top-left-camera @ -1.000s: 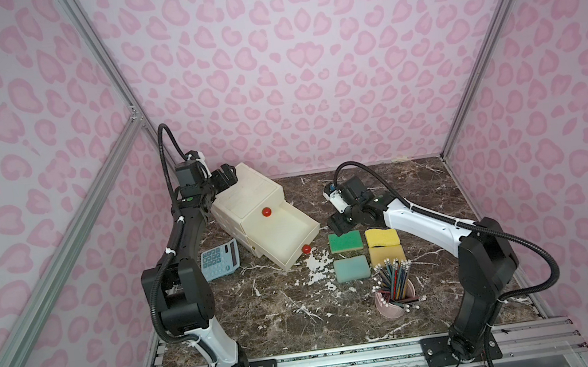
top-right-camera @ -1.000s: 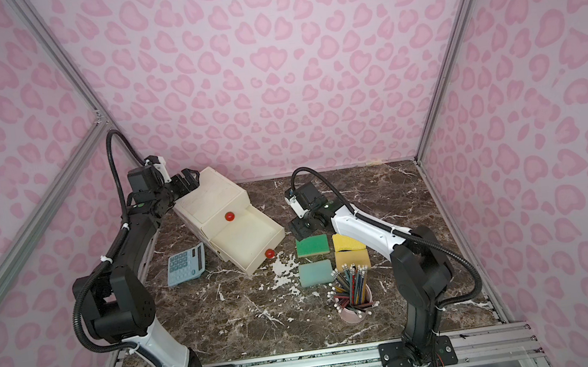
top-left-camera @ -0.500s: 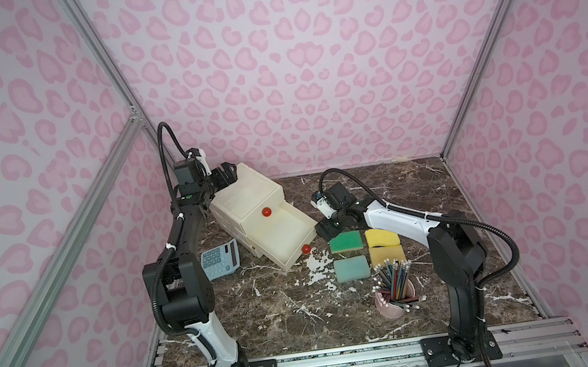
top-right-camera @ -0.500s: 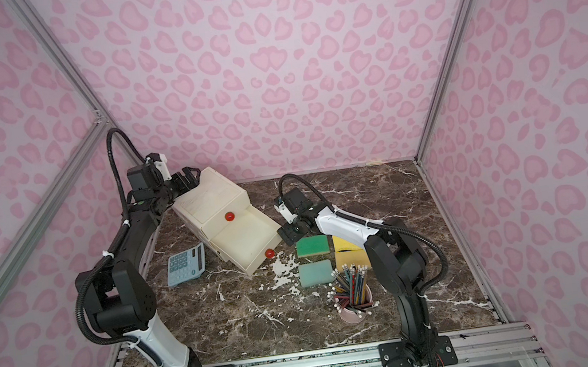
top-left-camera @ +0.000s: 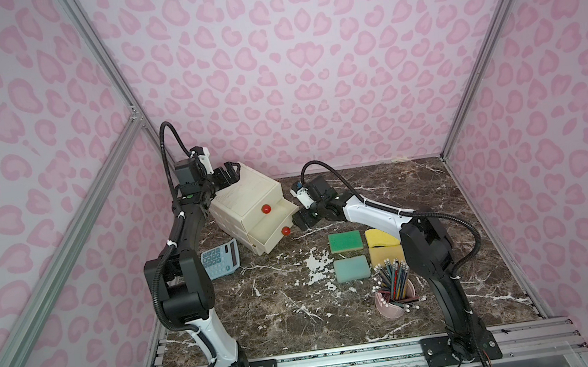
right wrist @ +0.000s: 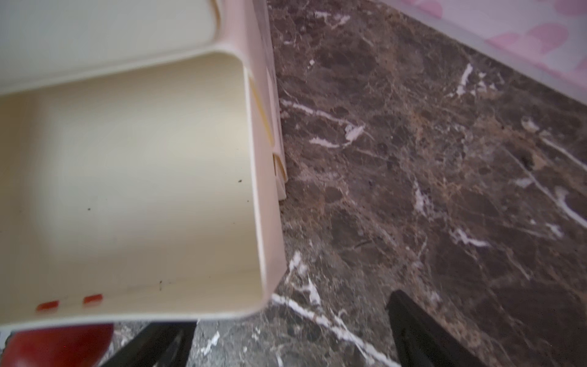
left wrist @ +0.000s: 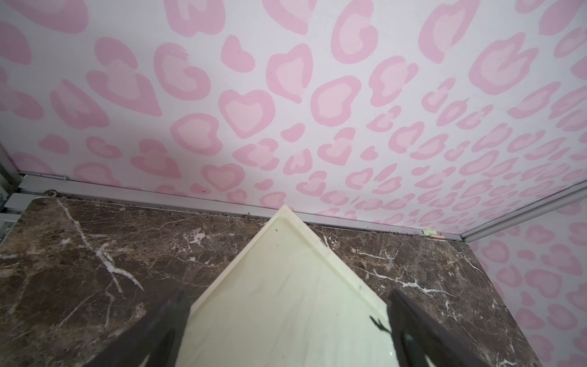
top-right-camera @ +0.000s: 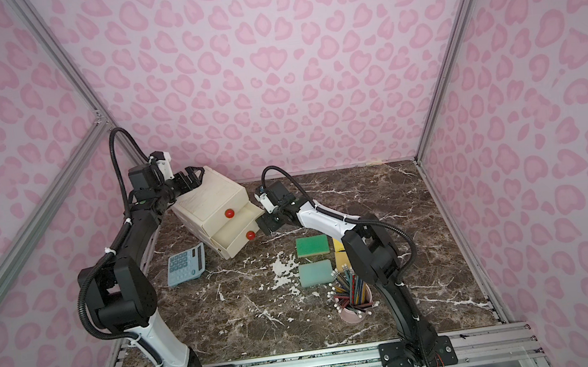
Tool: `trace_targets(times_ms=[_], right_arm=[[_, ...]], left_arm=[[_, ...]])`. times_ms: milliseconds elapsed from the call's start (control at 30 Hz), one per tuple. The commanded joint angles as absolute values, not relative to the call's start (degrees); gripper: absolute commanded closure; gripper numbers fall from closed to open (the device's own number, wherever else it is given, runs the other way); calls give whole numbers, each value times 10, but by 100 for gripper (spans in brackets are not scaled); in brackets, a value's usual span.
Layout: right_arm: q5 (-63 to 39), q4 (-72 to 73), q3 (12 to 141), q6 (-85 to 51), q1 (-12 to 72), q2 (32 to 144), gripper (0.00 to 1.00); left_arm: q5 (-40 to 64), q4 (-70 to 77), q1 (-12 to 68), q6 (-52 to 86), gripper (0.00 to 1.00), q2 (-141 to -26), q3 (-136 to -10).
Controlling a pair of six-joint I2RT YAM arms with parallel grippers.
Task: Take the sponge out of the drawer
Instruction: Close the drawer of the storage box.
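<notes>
Nearest the rail, a pink pencil cup (top-left-camera: 394,299) is standing on the counter (top-left-camera: 281,308). Just past it four sponges are lying in a loose block: a teal sponge (top-left-camera: 351,269), a green sponge (top-left-camera: 345,241) and two yellow sponges (top-left-camera: 381,237). A calculator (top-left-camera: 219,258) is lying flat beside the left arm. Further in, the middle drawer (right wrist: 143,190) is sitting pulled partway out of the cream cabinet (top-left-camera: 244,194). The right wrist view is showing its floor bare, so I am judging the sponge already out, among those on the counter; which one, I cannot tell. The right claw (top-left-camera: 299,222) is hovering with jaws wide apart, holding nothing, just beside the drawer's front corner and its red knob (top-left-camera: 285,231). If the step is backing off or nudging the drawer shut, the arm is wanting a straight line along the drawer's travel, clear of the knob and the green sponge. The left claw (left wrist: 286,317) is sitting spread wide over the cabinet's rear top corner, bracing it as I read it; whether it is pressing, I cannot tell. The counter is showing dark, white-veined and slick-looking, so an unbraced cabinet is likely sliding under a push. Beyond, aluminium posts are framing walls (top-left-camera: 288,59) papered in pink hearts.
</notes>
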State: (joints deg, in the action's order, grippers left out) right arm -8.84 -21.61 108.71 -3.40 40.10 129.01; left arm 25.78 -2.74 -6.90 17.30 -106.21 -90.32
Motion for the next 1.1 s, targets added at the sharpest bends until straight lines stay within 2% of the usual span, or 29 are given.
trace_targets(times_ms=[0,300,600,800,967,1067], right_arm=[[-56,-190,1121,-45,409,1323,4],[-54,-158,1190,-67,417,1384,1],[-78,-49,1120,-71,425,1353,1],[-71,-99,1155,-72,429,1370,1],[-4,-85,1068,-38,441,1314,3],[2,-50,991,-32,442,1257,4]], left_arm=[[272,-102,-69,175,0,-1070,-900],[278,-102,-68,168,0,-1072,-892],[276,-105,-69,158,0,-1071,-884],[275,-106,-69,158,0,-1069,-883],[270,-107,-69,158,0,-1063,-880],[270,-106,-69,158,1,-1062,-878]])
